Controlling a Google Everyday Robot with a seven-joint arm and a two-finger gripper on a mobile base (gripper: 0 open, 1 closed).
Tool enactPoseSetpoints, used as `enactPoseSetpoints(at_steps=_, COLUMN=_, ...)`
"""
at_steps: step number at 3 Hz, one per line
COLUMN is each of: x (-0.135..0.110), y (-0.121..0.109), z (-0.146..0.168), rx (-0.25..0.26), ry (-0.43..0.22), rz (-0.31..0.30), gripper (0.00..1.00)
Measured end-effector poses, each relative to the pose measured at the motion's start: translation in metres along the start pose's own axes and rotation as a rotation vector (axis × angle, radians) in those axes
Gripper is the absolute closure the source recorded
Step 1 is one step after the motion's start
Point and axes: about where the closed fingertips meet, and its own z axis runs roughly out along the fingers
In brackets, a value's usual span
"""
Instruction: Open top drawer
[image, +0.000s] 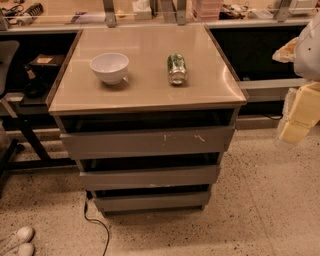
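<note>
A grey cabinet with three drawers fills the middle of the view, seen from the front and above. The top drawer (147, 141) is the widest front, with pale scratches right of centre. It sits just below centre, toward six o'clock, and looks shut, with a dark gap above its upper edge. Your pincer (299, 114) hangs at the three o'clock edge of the view, well apart from the cabinet. It is released.

The front has no handle, so you will likely need to hook its top lip inside that gap. Reach too low and you catch the middle drawer (150, 176) instead. Reach too high and you strike the overhanging worktop (150, 92) edge. That could jolt the white bowl (109, 67) at ten o'clock, or tip the can (176, 68) at one o'clock, which stands upright.

Bare speckled floor lies open from four to six o'clock, leaving room for the drawer to travel. A black cable (95, 220) trails at seven o'clock, and dark furniture legs (30, 137) crowd nine o'clock.
</note>
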Motion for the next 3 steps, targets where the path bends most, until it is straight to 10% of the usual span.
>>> enactPoseSetpoints(at_steps=3, x=-0.036, y=0.015, z=0.081, rx=-0.061, ry=-0.029, rz=-0.054, gripper=0.0)
